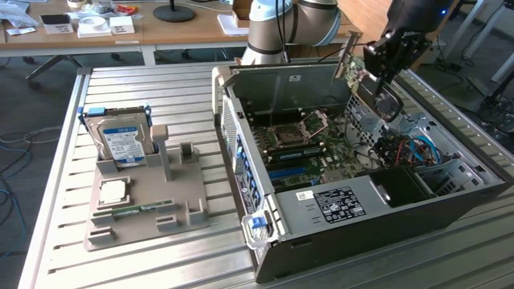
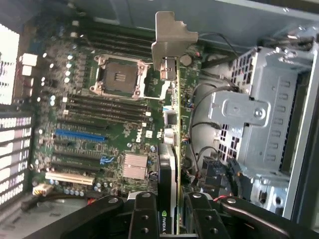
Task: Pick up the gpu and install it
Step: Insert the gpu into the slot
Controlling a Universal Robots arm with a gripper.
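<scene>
One hand (image 1: 384, 73) grips the gpu (image 1: 386, 101) edge-on above the open case (image 1: 386, 211), its bracket (image 2: 169, 37) clear of the motherboard (image 2: 114, 134).

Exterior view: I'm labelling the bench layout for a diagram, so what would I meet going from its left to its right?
hard drive → CPU socket → gpu, held up in the gripper

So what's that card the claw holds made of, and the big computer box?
The gpu: green circuit board with black, probably plastic cooler; its end bracket looks like bare silvery metal. The computer case: dull grey sheet metal, by its folded edges.
</scene>
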